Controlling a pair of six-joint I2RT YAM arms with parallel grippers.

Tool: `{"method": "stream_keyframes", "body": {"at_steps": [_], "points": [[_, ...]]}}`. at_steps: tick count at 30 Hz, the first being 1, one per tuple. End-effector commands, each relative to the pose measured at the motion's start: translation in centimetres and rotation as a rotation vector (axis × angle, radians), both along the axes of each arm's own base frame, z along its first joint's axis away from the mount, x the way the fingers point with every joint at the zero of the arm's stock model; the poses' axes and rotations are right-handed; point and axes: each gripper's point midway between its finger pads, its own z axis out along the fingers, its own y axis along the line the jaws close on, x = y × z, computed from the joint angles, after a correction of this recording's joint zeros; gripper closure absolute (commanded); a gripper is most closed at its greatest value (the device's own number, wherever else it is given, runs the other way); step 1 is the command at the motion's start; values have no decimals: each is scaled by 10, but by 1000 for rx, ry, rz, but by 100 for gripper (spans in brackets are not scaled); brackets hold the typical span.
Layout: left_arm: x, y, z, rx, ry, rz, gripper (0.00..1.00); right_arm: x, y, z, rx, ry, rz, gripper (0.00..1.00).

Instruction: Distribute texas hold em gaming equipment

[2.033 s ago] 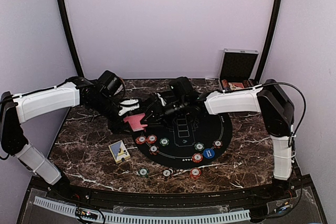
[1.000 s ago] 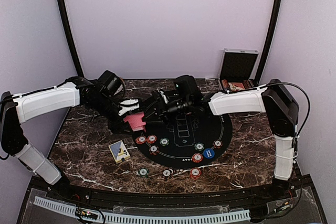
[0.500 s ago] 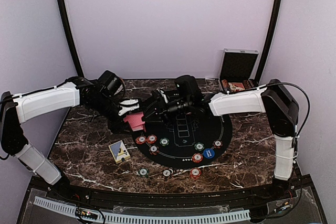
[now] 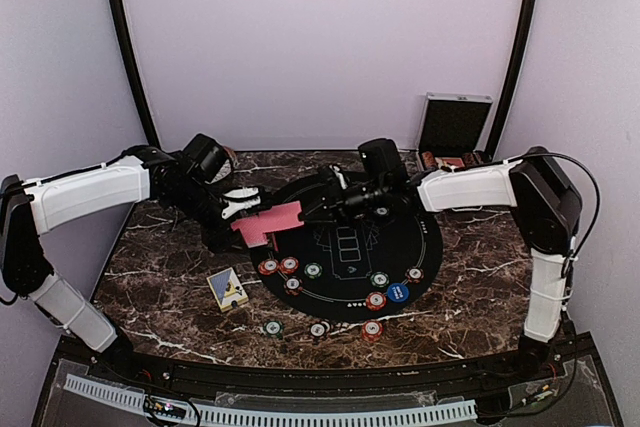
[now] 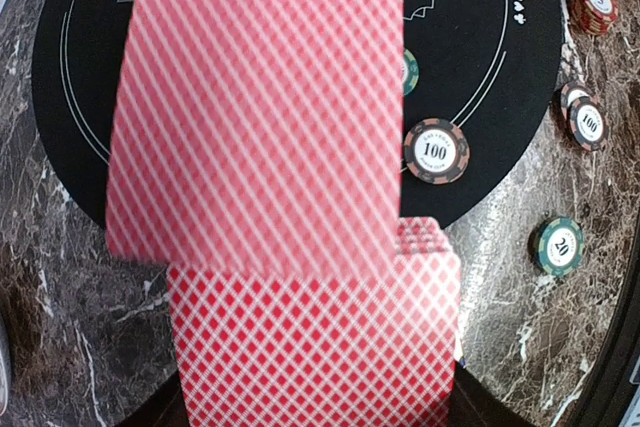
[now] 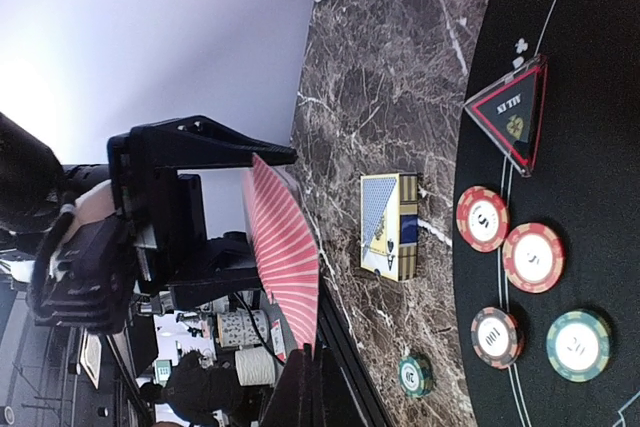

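Over the marble desk [image 4: 480,302], the left pincer [image 4: 236,209] grips a deck of red-backed cards [image 5: 310,347], steadying it so the right pincer [image 4: 308,207], clamped on a single card [image 5: 260,97], can seemingly deal it toward the chip-strewn black mat [image 4: 428,239].
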Motion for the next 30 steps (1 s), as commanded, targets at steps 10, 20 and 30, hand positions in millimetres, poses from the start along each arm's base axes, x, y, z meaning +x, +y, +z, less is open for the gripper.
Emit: {"method": "stream_keyframes", "body": {"at_steps": [10,20,30], "points": [[-10,26,7,-15,2,53,100,65,-32,10,-16,-88,-87,100],[-14,25,11,-33,11,45,100,109,3,-15,-39,-98,-119,100],[-15,23,13,-47,7,37,100,122,61,-43,-1,-39,-85,100]]}}
